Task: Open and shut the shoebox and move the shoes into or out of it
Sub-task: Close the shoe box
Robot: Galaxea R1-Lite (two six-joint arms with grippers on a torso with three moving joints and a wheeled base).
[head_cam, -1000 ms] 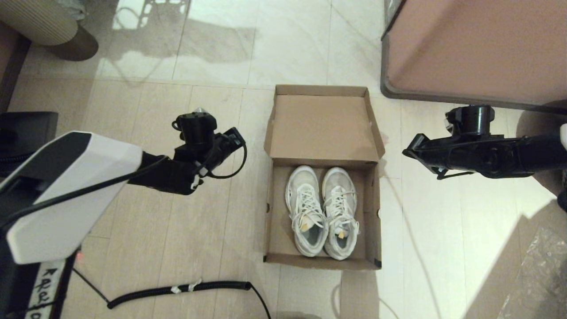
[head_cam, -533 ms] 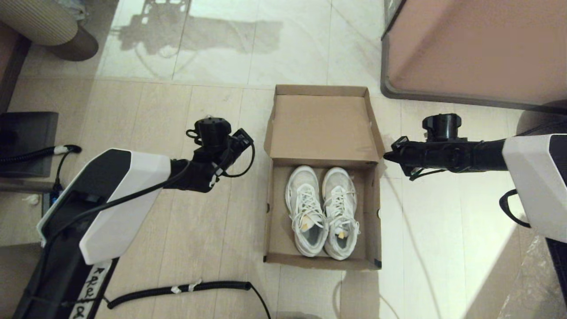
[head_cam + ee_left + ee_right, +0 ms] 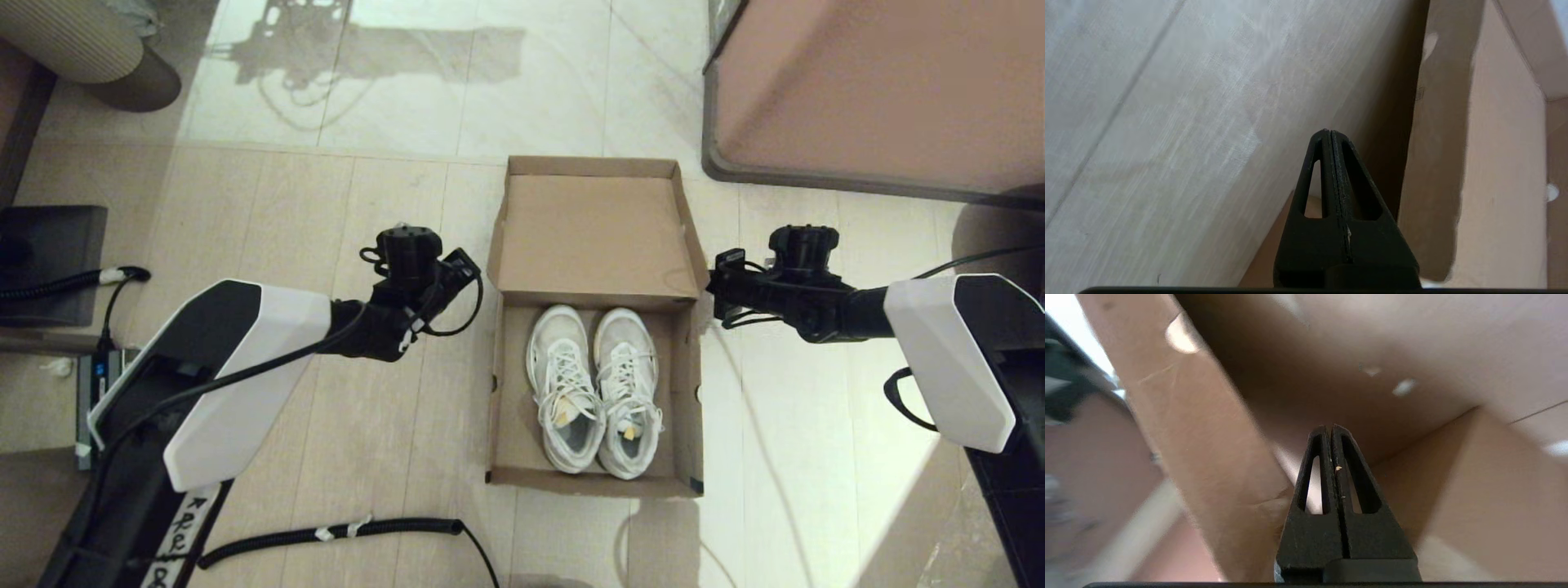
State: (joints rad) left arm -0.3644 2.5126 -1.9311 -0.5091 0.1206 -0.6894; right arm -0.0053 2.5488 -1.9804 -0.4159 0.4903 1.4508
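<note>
The brown cardboard shoebox point(image 3: 684, 384) lies open on the floor, its lid point(image 3: 596, 237) folded back away from me. The two white lace-up shoes point(image 3: 594, 388) sit side by side inside, toes toward the lid. My left gripper point(image 3: 467, 269) hangs shut and empty just off the lid's left edge; in its wrist view the closed fingertips point(image 3: 1327, 132) point at the floor beside the lid's side flap point(image 3: 1437, 163). My right gripper point(image 3: 717, 282) is shut and empty at the lid's right edge, and its tips point(image 3: 1329, 428) are close to the cardboard flap point(image 3: 1208, 449).
A big pinkish-brown cabinet point(image 3: 882, 90) with a dark base stands at the back right, near my right arm. A black corrugated hose point(image 3: 326, 535) lies on the floor at the front left. A dark unit with a cable point(image 3: 49, 245) sits far left.
Both arms have swung inward toward the open lid, the left from the left and the right from the right. The box and shoes have not moved.
</note>
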